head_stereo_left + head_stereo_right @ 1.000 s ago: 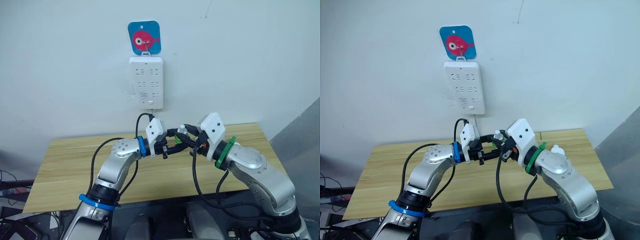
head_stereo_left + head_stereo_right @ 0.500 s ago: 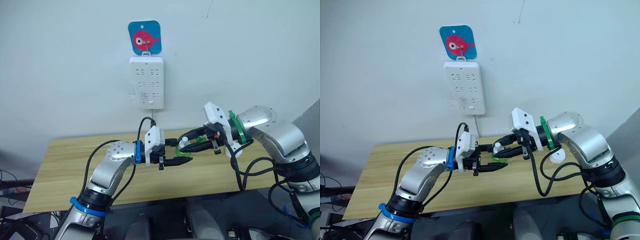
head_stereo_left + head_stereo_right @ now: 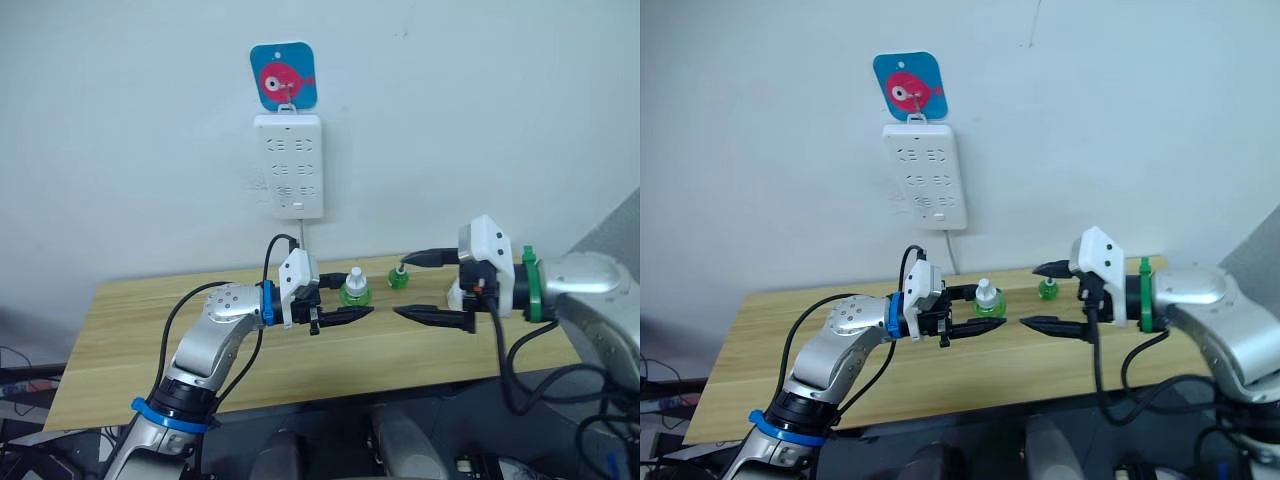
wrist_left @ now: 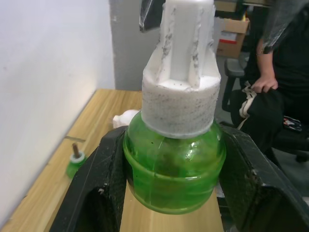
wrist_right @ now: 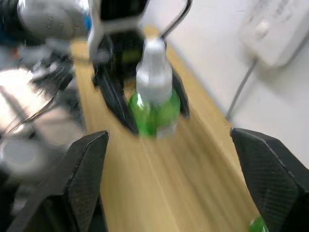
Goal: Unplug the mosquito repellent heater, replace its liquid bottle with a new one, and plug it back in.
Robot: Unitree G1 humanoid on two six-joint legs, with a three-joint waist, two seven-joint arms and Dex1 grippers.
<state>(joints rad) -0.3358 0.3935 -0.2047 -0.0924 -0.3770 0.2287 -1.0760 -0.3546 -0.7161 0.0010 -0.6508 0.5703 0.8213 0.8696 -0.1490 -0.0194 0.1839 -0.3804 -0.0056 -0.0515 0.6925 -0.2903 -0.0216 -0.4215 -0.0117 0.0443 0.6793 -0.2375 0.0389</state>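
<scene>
My left gripper is shut on a green liquid bottle with a white cap, holding it upright above the table; the left wrist view has its black fingers pressed on both sides of the bottle. My right gripper hangs a little to the right of that bottle, jaws wide open and empty. Behind it, a smaller green bottle with a bare wick stands on the table. The white mosquito repellent heater lies on the table, partly hidden by my right wrist.
A white power strip hangs on the wall under a blue fish hook, its cord running down behind the wooden table. A seated person is beyond the table's right end.
My right gripper has opened wide and drawn back to the right, away from the capped bottle. The left gripper still holds that bottle, at about the same height above the table.
</scene>
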